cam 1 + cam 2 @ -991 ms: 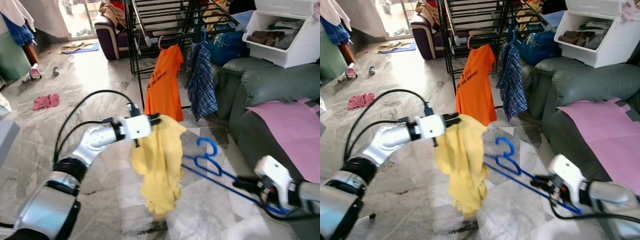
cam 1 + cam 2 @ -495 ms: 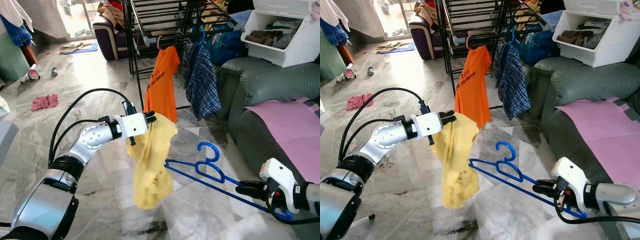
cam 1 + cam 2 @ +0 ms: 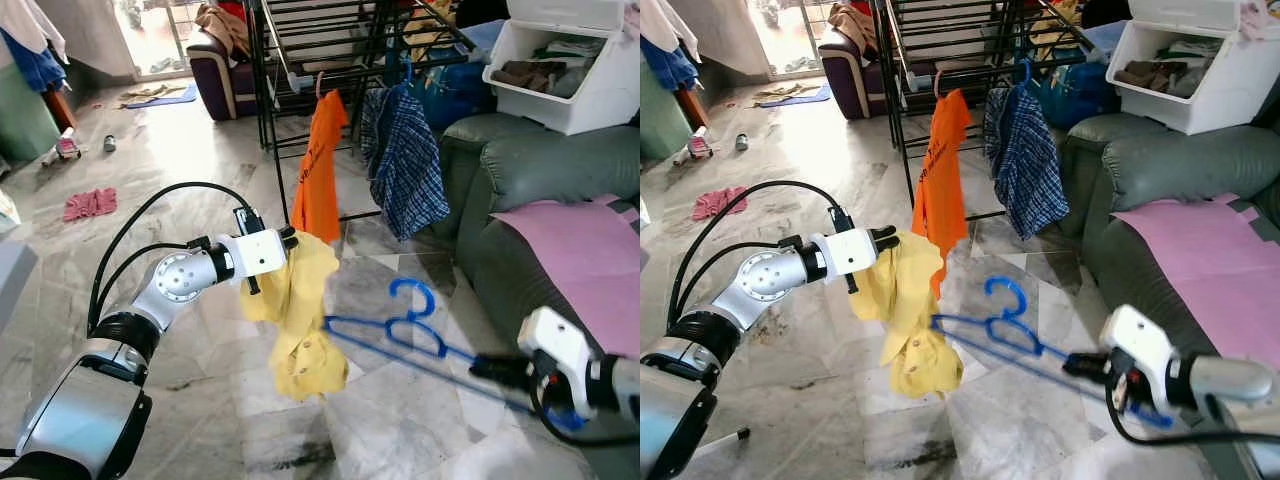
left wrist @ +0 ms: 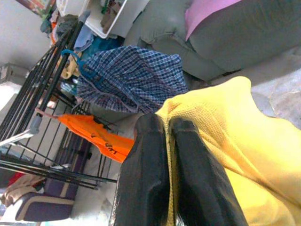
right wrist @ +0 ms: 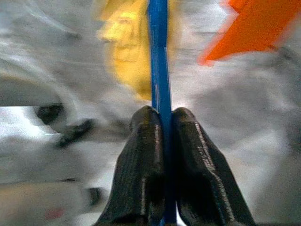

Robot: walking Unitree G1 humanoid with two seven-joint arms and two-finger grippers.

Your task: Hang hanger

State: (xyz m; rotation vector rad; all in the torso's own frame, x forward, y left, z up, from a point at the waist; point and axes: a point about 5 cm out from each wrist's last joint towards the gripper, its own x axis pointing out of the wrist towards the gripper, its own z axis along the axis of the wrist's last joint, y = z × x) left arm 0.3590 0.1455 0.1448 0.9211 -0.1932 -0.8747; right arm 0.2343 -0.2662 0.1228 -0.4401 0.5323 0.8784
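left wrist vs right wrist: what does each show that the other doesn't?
Left wrist view: the left end effector shut on the yellow shirt, with the checked shirt, drying rack and sofa behind. Right wrist view: the right end effector clamped on the blue hanger, motion-blurred. Both show the yellow shirt and the orange shirt.

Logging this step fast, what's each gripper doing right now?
Left gripper: shut on the yellow cloth shirt, holding it up over the floor.
Right gripper: shut on the blue plastic hanger, pointed toward the shirt.
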